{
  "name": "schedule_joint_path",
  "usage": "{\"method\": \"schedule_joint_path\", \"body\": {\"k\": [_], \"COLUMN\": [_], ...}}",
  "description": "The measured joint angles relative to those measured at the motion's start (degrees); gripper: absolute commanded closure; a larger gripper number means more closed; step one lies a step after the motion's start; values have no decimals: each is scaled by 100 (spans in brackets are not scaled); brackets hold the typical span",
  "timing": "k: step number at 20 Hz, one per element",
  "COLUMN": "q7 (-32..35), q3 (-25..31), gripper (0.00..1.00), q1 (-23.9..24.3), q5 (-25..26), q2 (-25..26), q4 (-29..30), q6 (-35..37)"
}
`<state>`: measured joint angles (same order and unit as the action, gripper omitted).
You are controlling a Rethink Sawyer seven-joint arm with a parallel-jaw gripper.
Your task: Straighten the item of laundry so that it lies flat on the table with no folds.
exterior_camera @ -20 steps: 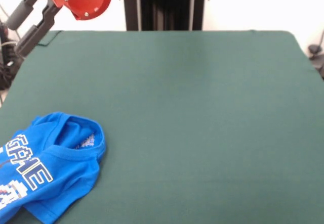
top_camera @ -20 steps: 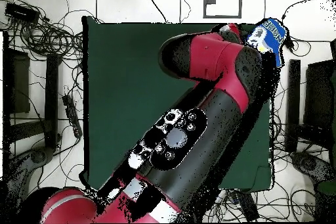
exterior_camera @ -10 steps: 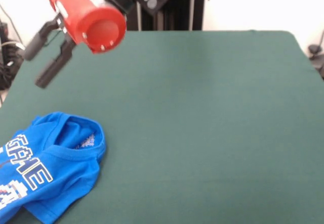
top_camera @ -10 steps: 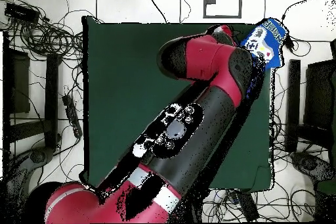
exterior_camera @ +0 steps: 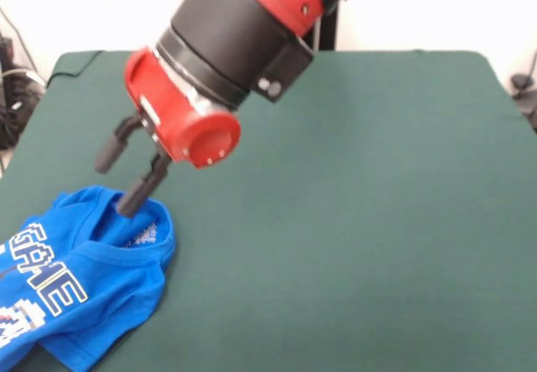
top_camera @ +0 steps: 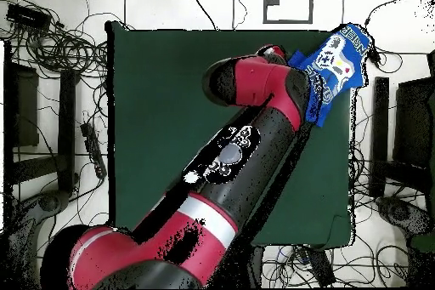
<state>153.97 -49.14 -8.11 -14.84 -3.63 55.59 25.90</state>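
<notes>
The tool point(exterior_camera: 120, 179) hangs over the bench point(exterior_camera: 352, 204) with its two black fingers point(exterior_camera: 107, 152) spread apart, holding nothing. One finger tip shows in front of the collar of the blue T-shirt point(exterior_camera: 80, 280); I cannot tell if it touches. Behind the tool comes the fat red and black arm point(exterior_camera: 226, 44). The shirt lies bunched and folded at a corner of the green bench (white block letters show on its front). From above, the shirt point(top_camera: 336, 65) reaches over the bench's edge, and cables point(top_camera: 51, 40) lie on the floor around it.
</notes>
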Motion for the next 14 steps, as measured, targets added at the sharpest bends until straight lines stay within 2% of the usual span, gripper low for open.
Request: {"method": "schedule_joint_path", "body": {"k": [14], "q7": [0], "q3": [290], "gripper": [0], "q1": [-1], "q5": [-1], "q2": [537], "q4": [9], "q6": [-53]}}
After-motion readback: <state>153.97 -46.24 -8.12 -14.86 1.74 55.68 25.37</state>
